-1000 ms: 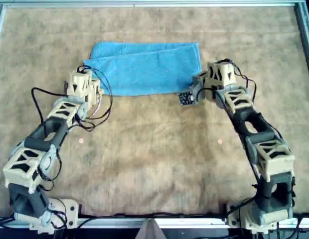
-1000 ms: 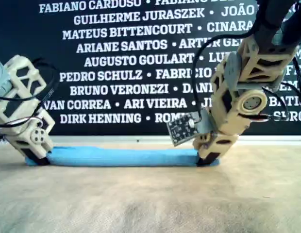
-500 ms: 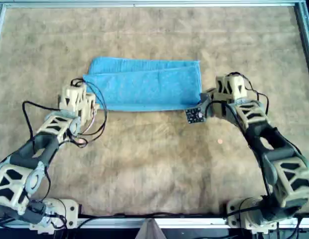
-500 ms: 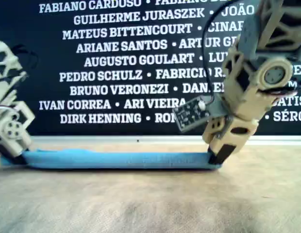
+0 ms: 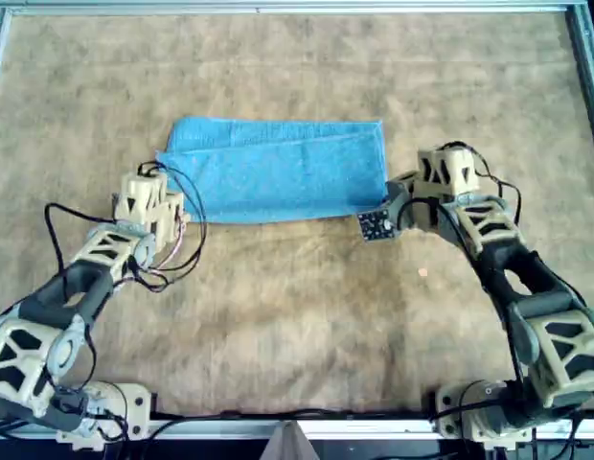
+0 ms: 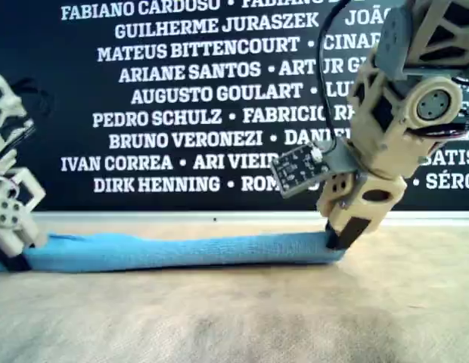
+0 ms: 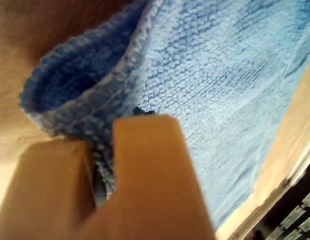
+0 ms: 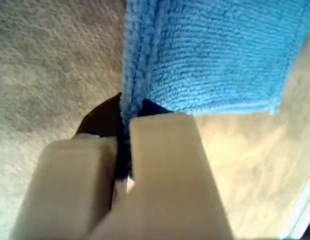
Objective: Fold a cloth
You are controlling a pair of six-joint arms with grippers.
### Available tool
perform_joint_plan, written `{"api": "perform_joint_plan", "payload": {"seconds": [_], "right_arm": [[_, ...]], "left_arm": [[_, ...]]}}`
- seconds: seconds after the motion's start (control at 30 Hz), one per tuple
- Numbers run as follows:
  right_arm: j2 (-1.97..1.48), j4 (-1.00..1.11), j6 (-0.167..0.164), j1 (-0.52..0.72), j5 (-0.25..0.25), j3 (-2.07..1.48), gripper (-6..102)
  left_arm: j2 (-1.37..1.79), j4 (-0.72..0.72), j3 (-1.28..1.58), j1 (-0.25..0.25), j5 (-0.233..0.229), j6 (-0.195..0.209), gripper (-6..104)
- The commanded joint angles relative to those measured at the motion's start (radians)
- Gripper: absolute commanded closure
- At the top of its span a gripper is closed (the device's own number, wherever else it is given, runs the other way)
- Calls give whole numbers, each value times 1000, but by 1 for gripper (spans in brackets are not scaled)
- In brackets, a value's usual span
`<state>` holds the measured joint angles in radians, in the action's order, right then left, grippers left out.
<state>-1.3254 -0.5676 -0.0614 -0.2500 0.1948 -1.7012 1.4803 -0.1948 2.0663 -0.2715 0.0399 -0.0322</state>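
Note:
The light blue cloth [image 5: 278,171] lies folded in half as a wide rectangle on the brown mat, near the middle of the overhead view. My left gripper [image 5: 174,203] pinches its near corner at the overhead view's left; the left wrist view shows the hemmed layers [image 7: 110,105] clamped between the fingers. My right gripper [image 5: 385,203] is shut on the near corner at the overhead view's right, with the cloth edge [image 8: 137,75] running into the jaws. In the exterior view the cloth [image 6: 181,249] stretches low between both grippers, slightly raised at the right gripper [image 6: 336,240].
A brown felt mat [image 5: 297,316] covers the table, bounded by a metal frame [image 5: 278,8]. A small circuit board [image 5: 376,225] hangs from the right wrist. A dark banner with white names [image 6: 189,91] stands behind the table in the exterior view.
Both grippers have pulled the cloth's near edge toward the arm bases and lifted it slightly; the folded cloth has shifted nearer.

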Motion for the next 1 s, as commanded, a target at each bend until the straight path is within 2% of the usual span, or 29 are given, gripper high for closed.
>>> {"api": "perform_joint_plan", "payload": {"seconds": [0.0, 0.1, 0.4, 0.83, 0.97], "right_arm": [[-92, -23, -5, 20, 3, -11, 95], [-100, -23, -6, 26, -9, -64, 95], [-250, -6, -6, 25, 3, -259, 95], [-446, -5, -6, 12, 3, -465, 94], [-448, -3, -6, 11, 3, -465, 92]], "left_arm": [[57, 5, 20, -95, 6, -5, 98], [57, 6, 29, -117, 6, -5, 98], [71, 5, 83, -112, -6, -5, 98], [255, 5, 301, -121, 8, -2, 98], [259, 5, 299, -124, 8, -5, 93]]}}
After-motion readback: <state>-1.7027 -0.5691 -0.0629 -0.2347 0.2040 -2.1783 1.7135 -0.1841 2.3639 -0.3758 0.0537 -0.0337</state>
